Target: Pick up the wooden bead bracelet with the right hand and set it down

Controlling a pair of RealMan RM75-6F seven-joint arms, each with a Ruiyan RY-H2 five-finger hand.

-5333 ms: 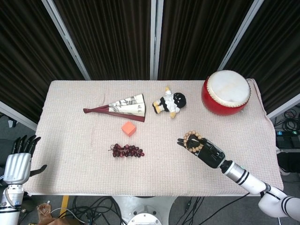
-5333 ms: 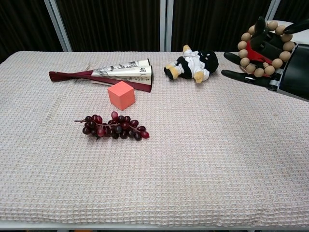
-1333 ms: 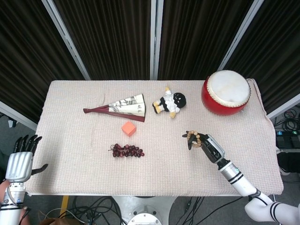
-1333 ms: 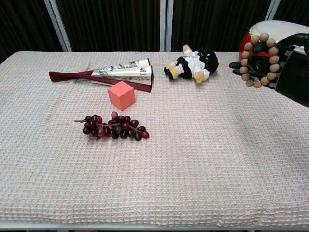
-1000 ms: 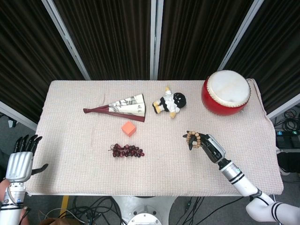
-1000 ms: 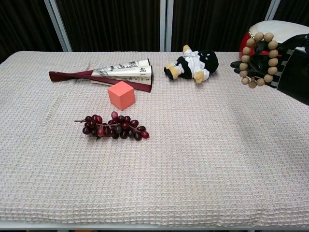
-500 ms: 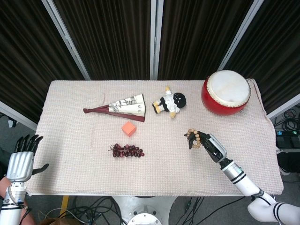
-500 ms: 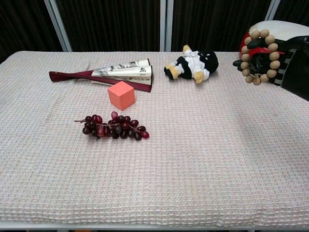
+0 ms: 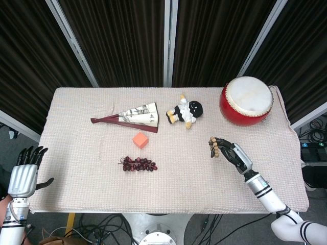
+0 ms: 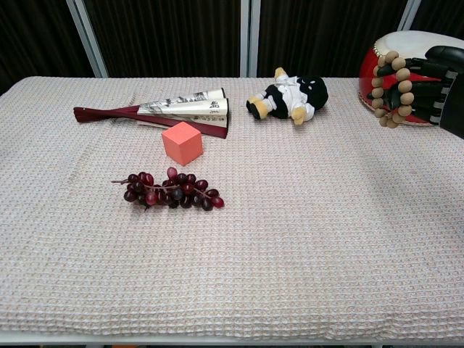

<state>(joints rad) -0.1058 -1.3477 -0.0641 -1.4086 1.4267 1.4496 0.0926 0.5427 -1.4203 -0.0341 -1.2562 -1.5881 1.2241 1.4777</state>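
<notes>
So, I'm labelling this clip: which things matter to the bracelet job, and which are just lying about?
In the job: bracelet, right hand holding it up.
Lying about: fan, doll, drum, cube, grapes; left hand idle.

The right hand (image 9: pixel 231 151) has black fingers and a silver back; its white forearm (image 9: pixel 265 194) carries black bands. The left hand (image 9: pixel 23 171) looks alike.

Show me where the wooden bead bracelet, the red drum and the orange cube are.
wooden bead bracelet (image 10: pixel 403 75), chest view, on a bead of its right side.
red drum (image 9: pixel 247 95), head view, on the middle of its white skin.
orange cube (image 10: pixel 181 143), chest view, on its front face.
</notes>
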